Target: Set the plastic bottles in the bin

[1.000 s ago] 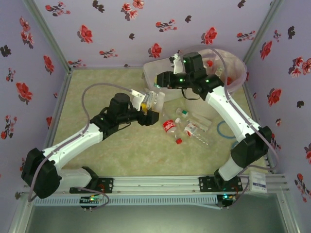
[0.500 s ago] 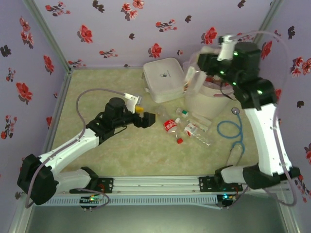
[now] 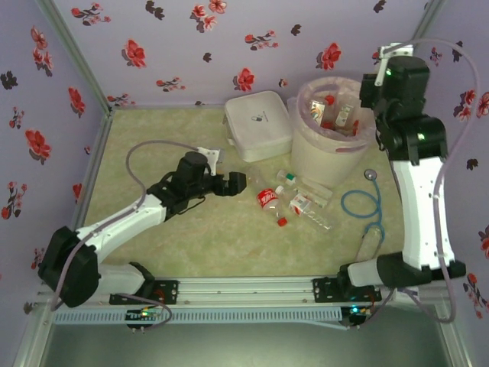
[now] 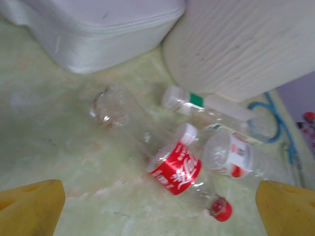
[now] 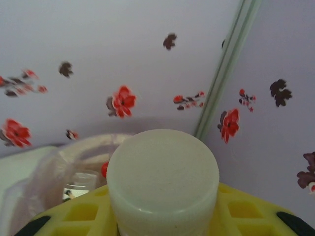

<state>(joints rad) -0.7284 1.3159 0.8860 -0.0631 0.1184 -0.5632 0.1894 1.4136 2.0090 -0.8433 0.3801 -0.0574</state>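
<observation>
Moved: right gripper raised over bin, white-capped bottle gripped; drop judged imminent.
Left gripper: spread wide over loose bottles.

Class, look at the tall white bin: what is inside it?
Several plastic bottles lie piled inside the bin, red caps and labels showing. Anything beneath is hidden by its wall.

left gripper spread, right gripper clenched
</observation>
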